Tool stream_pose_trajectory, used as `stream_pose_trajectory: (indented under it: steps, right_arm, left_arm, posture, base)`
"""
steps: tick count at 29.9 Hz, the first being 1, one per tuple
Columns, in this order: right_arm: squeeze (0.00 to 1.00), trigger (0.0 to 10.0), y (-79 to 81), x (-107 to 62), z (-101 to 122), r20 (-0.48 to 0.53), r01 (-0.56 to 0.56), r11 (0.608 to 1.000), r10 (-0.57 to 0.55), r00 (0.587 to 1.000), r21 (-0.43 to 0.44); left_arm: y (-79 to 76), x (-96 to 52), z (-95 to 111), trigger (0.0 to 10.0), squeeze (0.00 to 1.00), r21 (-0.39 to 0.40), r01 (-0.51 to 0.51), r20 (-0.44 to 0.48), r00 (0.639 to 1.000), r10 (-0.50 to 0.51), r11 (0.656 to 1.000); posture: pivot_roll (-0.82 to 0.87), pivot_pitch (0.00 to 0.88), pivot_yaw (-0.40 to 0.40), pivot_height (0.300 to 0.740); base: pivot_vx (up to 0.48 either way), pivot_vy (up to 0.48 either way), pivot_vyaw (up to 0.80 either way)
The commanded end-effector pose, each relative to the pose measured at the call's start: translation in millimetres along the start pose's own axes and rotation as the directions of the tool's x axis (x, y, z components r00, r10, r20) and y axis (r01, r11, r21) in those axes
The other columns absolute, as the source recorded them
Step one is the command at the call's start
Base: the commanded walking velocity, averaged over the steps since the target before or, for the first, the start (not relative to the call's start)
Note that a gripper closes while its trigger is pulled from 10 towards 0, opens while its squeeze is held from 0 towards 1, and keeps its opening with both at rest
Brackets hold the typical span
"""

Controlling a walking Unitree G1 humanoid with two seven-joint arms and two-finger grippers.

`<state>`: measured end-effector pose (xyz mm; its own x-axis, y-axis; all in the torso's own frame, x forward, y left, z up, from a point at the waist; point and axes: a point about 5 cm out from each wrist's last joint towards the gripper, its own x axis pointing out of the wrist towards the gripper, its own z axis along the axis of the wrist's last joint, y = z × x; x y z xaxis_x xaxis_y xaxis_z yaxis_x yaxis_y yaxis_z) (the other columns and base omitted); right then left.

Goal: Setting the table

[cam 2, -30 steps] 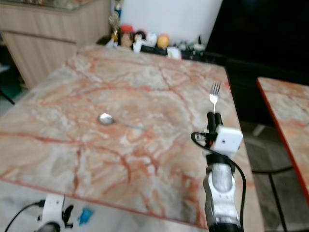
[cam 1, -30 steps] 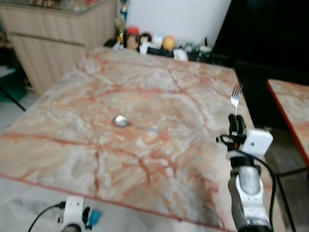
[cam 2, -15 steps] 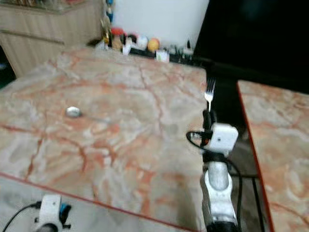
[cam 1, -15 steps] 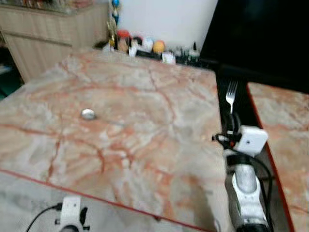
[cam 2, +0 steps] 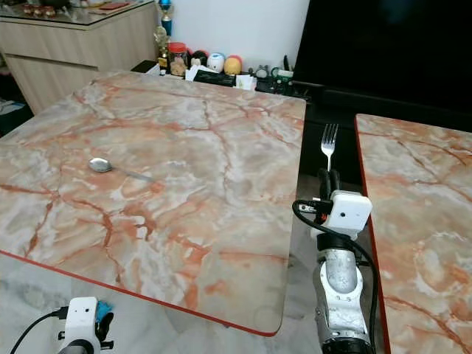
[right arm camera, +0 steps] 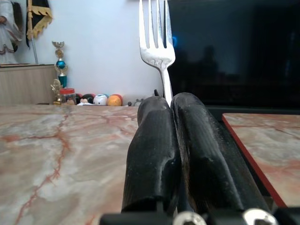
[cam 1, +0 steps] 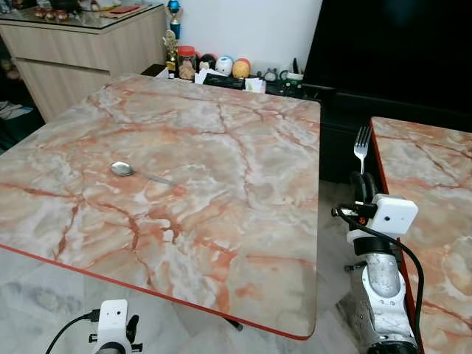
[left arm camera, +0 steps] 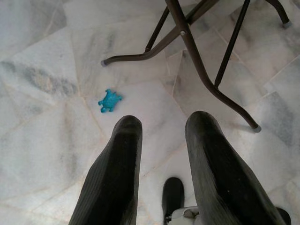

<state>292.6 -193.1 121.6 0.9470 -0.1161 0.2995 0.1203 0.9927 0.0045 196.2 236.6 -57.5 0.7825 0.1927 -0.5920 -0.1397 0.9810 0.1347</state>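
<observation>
My right gripper point(cam 1: 361, 181) is shut on a silver fork point(cam 1: 361, 144), held upright with its tines up, in the gap between two marble tables. In the right wrist view the fork point(right arm camera: 157, 47) rises from between the closed fingers point(right arm camera: 154, 136). A silver spoon point(cam 1: 122, 169) lies on the big marble table point(cam 1: 221, 147), left of centre, far from the gripper. My left gripper point(left arm camera: 161, 154) hangs low over the floor, open and holding nothing; its white wrist camera point(cam 1: 113, 318) shows at the bottom left.
A second marble table point(cam 1: 428, 177) stands to the right. Jars, balls and a trophy point(cam 1: 210, 65) line the shelf behind the big table, beside a wooden cabinet point(cam 1: 88, 44) and a dark screen point(cam 1: 391, 51). A blue toy point(left arm camera: 109, 100) and table legs point(left arm camera: 197, 61) are on the tiled floor.
The camera has swung right, so the big table and spoon sit further left in view. The right gripper, still holding the fork, is now over the gap between the tables.
</observation>
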Motion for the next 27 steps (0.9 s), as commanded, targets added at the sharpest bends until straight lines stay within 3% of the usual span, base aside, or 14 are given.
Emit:
stream_pose_trajectory:
  steps: [1,5,13,27]
  right_arm:
    - [0.00,10.0,-0.1,4.6,3.9,0.014,0.000,1.000,0.000,1.000,-0.003]
    - [0.00,10.0,-1.6,7.2,5.8,0.013,0.002,1.000,-0.002,1.000,-0.003]
    - [0.00,10.0,-2.9,9.6,10.1,0.027,0.000,1.000,0.000,1.000,-0.003]
    - [0.00,10.0,-2.6,13.4,18.4,0.062,-0.002,1.000,0.002,0.998,-0.010]
  left_arm:
    - [-1.3,0.0,0.7,10.0,0.00,0.006,0.003,0.007,1.000,-0.003,1.000]
    - [-1.7,0.0,0.7,10.0,0.00,0.005,0.002,0.009,1.000,-0.002,1.000]
    - [-2.1,-0.1,0.5,10.0,0.00,-0.001,0.005,0.009,1.000,-0.005,1.000]
    - [-2.9,-0.4,0.1,10.0,0.00,-0.006,0.005,0.011,1.000,-0.005,1.000]
  posture:
    - [0.13,0.000,-0.067,0.740]
    - [0.13,0.000,-0.068,0.740]
    - [0.12,0.000,-0.067,0.740]
    - [0.12,0.000,-0.069,0.740]
  base:
    - [0.000,-0.289,0.00]
    - [0.000,-0.292,0.00]
    - [0.000,-0.293,-0.78]
    - [0.000,-0.302,0.00]
